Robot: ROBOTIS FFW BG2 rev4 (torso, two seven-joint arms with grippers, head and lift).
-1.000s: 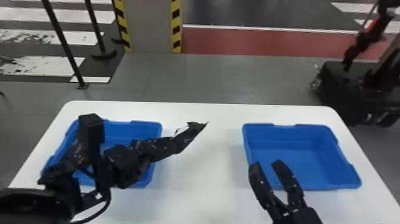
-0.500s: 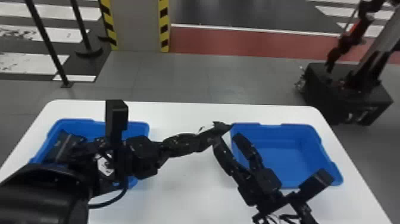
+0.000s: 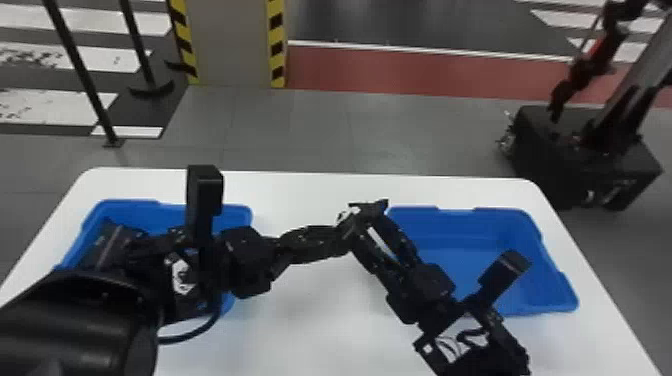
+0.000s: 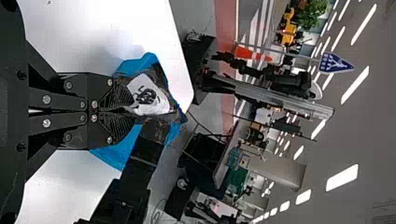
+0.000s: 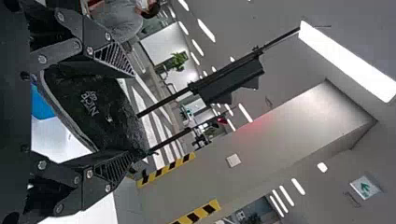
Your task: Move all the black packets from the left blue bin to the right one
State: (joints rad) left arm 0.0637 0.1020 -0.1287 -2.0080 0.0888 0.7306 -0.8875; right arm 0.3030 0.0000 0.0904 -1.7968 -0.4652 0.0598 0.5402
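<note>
Left gripper [image 3: 344, 237] clamps a black packet [image 3: 376, 206] with a white patch above the counter [image 3: 310, 320], between the two bins, while the right gripper [image 3: 367, 224] holds its fingers apart, one on either side of the packet. More black packets [image 3: 107, 247] lie in the left blue bin [image 3: 131, 204], partly hidden by the left arm. The right blue bin [image 3: 465, 242] sits across the counter; beyond stands a pillar [image 3: 229, 45] edged in yellow-and-black stripes.
</note>
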